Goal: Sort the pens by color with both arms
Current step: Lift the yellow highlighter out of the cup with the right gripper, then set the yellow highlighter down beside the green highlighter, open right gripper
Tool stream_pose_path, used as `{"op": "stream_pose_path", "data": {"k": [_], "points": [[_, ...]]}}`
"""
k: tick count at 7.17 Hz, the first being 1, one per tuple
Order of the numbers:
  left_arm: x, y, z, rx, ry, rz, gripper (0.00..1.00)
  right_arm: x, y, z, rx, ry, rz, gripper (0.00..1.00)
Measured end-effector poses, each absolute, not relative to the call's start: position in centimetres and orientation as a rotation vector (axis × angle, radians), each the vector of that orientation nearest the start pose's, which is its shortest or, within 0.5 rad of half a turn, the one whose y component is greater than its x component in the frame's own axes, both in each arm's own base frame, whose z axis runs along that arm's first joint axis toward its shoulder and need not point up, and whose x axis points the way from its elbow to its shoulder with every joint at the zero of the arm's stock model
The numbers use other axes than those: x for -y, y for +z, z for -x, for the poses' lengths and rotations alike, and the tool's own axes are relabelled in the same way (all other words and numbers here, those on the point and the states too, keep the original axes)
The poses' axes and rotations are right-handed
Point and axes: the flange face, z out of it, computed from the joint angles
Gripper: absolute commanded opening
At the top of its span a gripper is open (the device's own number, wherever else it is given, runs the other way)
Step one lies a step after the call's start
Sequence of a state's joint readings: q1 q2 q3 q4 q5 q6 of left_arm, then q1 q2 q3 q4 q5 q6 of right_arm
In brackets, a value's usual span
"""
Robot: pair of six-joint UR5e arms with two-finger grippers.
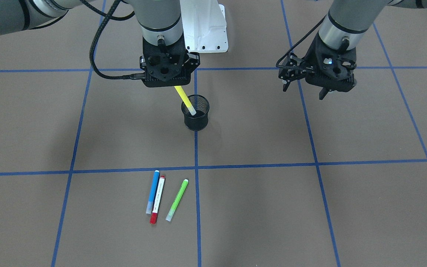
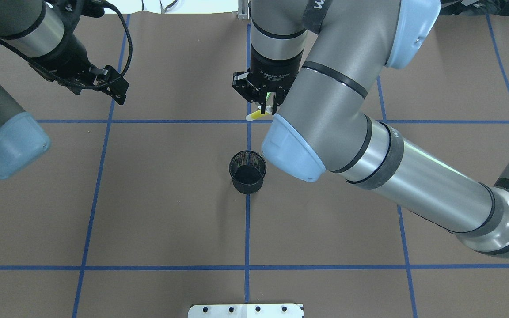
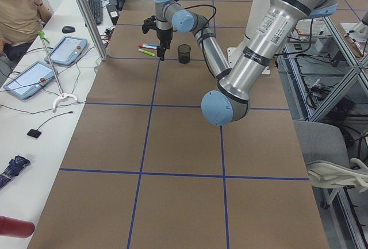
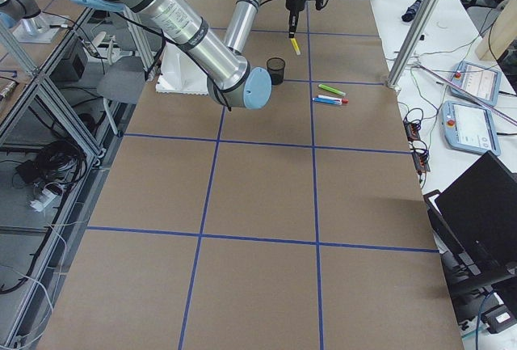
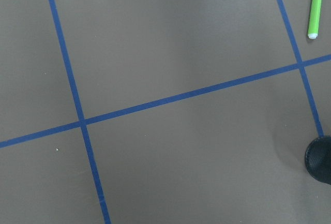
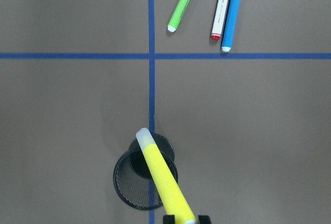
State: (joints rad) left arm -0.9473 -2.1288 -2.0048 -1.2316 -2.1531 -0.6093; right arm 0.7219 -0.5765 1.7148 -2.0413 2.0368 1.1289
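Observation:
My right gripper (image 1: 174, 86) is shut on the yellow pen (image 1: 184, 99) and holds it tilted in the air. In the right wrist view the pen's pale lower tip (image 6: 143, 134) lines up with the rim of the black mesh cup (image 6: 145, 180). The blue pen (image 1: 153, 191), the white pen with red ends (image 1: 158, 200) and the green pen (image 1: 177, 200) lie side by side on the table, on the operators' side of the cup (image 1: 195, 118). My left gripper (image 1: 304, 92) hangs open and holds nothing, well off to the robot's left of the cup.
Blue tape lines divide the brown table into squares. The white pedestal base (image 1: 206, 29) stands behind the cup. A person (image 3: 20, 7) sits at a side table with tablets (image 3: 29, 79) beyond the table's edge.

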Motion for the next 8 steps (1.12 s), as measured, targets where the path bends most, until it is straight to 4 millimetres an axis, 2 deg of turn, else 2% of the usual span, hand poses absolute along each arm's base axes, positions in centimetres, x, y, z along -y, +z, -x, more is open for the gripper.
{"op": "stream_pose_path", "data": {"k": [2, 4, 6, 8], "points": [[51.0, 20.1, -26.4, -0.826, 0.198, -0.194, 0.99, 52.2, 4.8, 46.2, 0.764, 0.284, -0.059, 0.0], [51.0, 20.1, -26.3, -0.828, 0.198, -0.194, 0.99, 55.0, 5.1, 51.2, 0.72, 0.46, -0.126, 0.0], [51.1, 20.4, -26.1, -0.824, 0.215, -0.198, 0.99, 57.6, 6.7, 56.4, 0.679, 0.622, -0.202, 0.0], [51.1, 20.7, -26.0, -0.822, 0.221, -0.2, 0.99, 59.2, 9.0, 61.3, 0.634, 0.794, -0.289, 0.0]]}}
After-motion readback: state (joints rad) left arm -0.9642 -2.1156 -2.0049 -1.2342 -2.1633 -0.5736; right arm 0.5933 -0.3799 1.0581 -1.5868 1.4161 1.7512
